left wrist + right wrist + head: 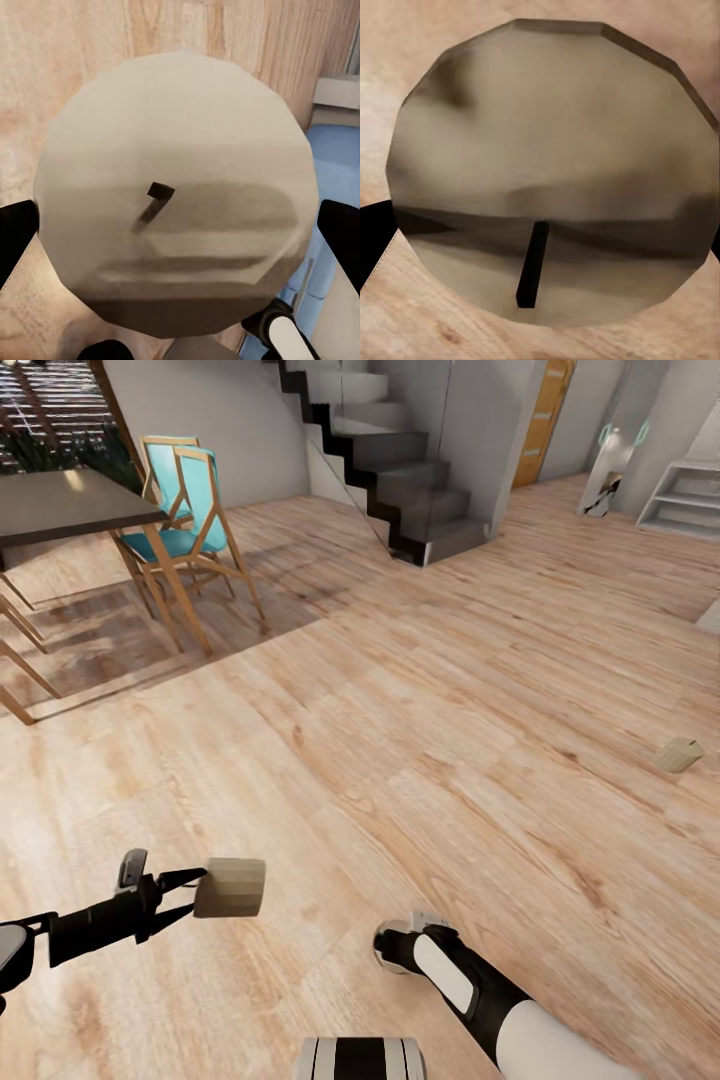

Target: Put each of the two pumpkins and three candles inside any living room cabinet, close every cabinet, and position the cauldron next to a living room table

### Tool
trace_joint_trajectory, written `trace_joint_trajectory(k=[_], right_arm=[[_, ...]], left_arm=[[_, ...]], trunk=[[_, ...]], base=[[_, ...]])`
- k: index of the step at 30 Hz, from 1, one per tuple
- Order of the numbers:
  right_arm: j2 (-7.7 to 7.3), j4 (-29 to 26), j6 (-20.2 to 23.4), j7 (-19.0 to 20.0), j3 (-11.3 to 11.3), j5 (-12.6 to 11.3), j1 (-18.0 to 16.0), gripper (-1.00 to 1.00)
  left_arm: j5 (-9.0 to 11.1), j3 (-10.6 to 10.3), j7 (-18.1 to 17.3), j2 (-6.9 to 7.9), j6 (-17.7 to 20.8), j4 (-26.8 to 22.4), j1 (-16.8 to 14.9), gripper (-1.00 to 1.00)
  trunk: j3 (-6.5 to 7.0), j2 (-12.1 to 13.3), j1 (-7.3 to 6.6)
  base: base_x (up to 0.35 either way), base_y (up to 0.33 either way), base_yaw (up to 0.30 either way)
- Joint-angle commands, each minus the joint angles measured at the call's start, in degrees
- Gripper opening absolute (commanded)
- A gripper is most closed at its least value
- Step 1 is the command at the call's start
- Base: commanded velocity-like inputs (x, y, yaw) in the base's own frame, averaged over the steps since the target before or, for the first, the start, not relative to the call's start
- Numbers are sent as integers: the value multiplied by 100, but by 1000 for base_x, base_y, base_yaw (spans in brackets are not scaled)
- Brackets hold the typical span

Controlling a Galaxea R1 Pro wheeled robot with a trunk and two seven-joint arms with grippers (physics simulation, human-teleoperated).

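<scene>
- Head view: the left gripper (196, 890) is clenched on a beige candle (230, 887), carried on its side above the wooden floor (400, 690). The right gripper (395, 945) points down and away, so from here I cannot tell what its fingers are doing. A third candle (679, 755) stands upright on the floor well off to the right. At the upper left stand a dark-topped dining table (60, 505) and teal chairs with wooden frames (185, 510); a dark staircase (400, 470) rises at the back.
- Left wrist view: the candle's round top (176, 225) faces the camera, its short dark wick (154, 202) near the middle. The black fingers (15, 232) touch it on both sides, with floor planks behind.
- Right wrist view: a second candle (555, 165) shows end-on, its dark wick (532, 262) pointing at the lens. A black finger (371, 240) sits against its edge, so this gripper is also grasping a candle above the floor.
</scene>
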Motion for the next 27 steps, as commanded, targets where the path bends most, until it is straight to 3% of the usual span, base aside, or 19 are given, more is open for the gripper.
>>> trace_joint_trajectory(k=[1, 7, 27], right_arm=[[-5, -9, 8, -52, 22, -51, -4, -100], [5, -17, 2, 115, 38, -51, -4, -100], [4, -18, 20, 241, 58, -51, -4, -100]], left_arm=[[-128, 9, -54, 0, 21, 13, -2, -100], [-449, 22, -53, -4, 21, 23, -10, -100], [-489, 17, -39, 0, 21, 26, -11, -100]], trunk=[[19, 0, -3], [152, 8, -19], [595, 35, -70]], base=[[0, 0, 0], [0, 0, 0], [0, 0, 2]])
